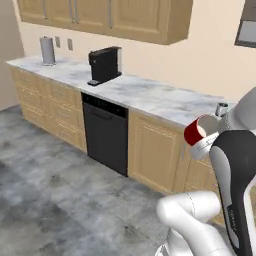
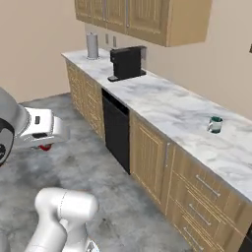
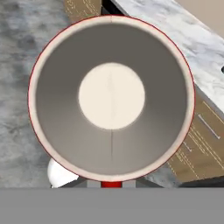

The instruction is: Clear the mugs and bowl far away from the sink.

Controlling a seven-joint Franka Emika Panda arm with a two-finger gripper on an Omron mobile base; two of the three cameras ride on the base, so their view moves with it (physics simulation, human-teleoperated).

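Red mug [image 1: 195, 133] | held in the air in front of the cabinets, off the counter [image 1: 150, 95] | gripper [image 3: 111, 183] seems clenched on its handle, mouth toward the hand camera | looks light, stiff, glossy, probably slippery and breakable | rim or wall is best hold

Glossy red cylindrical mug [image 1: 196, 131] w/ cream inside [image 3: 111, 96], empty, tipped sideways mid-air, near the counter's front edge.
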